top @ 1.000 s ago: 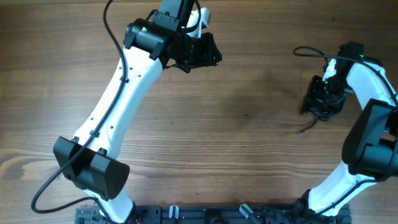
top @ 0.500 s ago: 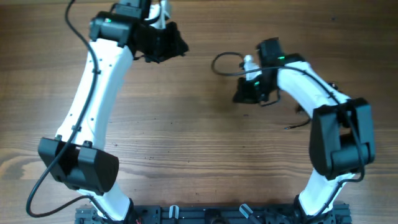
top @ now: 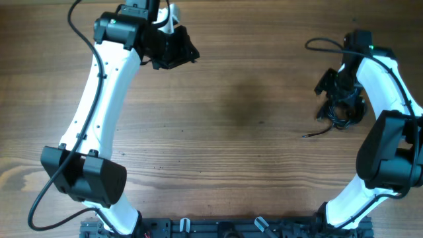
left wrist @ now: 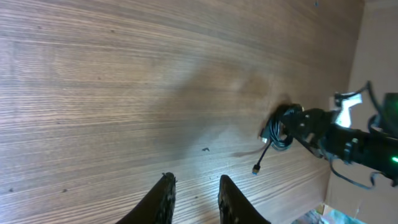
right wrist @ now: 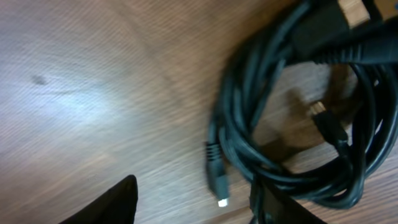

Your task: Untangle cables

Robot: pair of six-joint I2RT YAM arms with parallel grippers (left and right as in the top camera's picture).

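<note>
The cables (top: pixel 345 114) lie as one tangled black coil at the right of the table, with a loose plug end (top: pixel 306 135) trailing left. My right gripper (top: pixel 338 99) hovers right over the coil. In the right wrist view its jaws (right wrist: pixel 199 205) stand open, the cables (right wrist: pixel 292 124) loop just ahead and a small plug (right wrist: pixel 217 180) lies between the fingers. The right finger (right wrist: pixel 286 208) overlaps the coil's edge. My left gripper (top: pixel 192 51) is far away at the back left, slightly open with nothing between its fingers (left wrist: pixel 163 199). Its wrist view shows the cables (left wrist: pixel 280 127) in the distance.
The wooden table (top: pixel 251 165) carries nothing else. The right arm's own thick black wire (top: pixel 324 43) arcs above the coil. The table's right edge (left wrist: pixel 339 186) shows in the left wrist view. A rail of fixtures (top: pixel 225 228) runs along the front edge.
The right gripper swung to the middle, then back to the right, and its jaws have opened. The left arm shifted left and then held still.
</note>
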